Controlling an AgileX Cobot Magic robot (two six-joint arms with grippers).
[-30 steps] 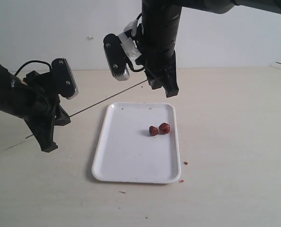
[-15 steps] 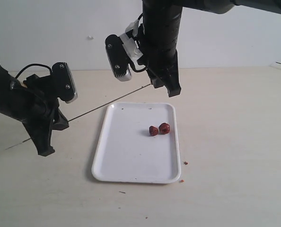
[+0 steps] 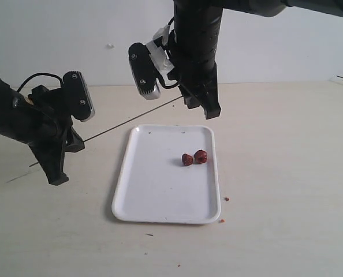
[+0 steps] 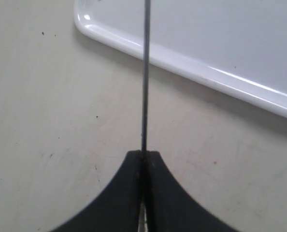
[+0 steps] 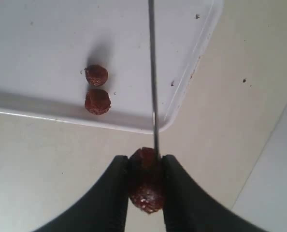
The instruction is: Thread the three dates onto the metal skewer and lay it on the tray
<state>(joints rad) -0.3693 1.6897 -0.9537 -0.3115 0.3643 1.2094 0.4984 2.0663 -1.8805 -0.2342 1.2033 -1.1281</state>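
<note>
A: Left gripper (image 3: 78, 144) – status?

B: Clamped hard on the skewer (image 3: 128, 121). In the wrist view the jaws meet w/ no gap, rod (image 4: 144, 82) coming straight out btwn the tips (image 4: 143, 159). The gripper hangs off the tray's (image 3: 160, 190) left side, above the table (image 3: 287, 173).

A: How does the skewer run?

B: Tilted. It rises from left of the tray, crosses over the far-left corner and ends at the right gripper (image 3: 209, 112) by the far rim. A short tail pokes out behind the left gripper.

A: And the right gripper?

B: Closed on the third date (image 5: 145, 183), pinched btwn both fingers (image 5: 170, 193), in the air just past the tray's far-right corner. In the ext. view the fingers hide that fruit.

A: Skewer into it?

B: The tip (image 5: 153, 72) meets the date's top. Can't tell how deep it goes, if at all.

A: Rest of the fruit?

B: Two dates (image 3: 187, 159) (image 3: 201, 156) lie on the tray, right of centre, side by side, approx touching. A few crumbs (image 3: 226, 199) sit on the table off the tray's near-right corner.
</note>
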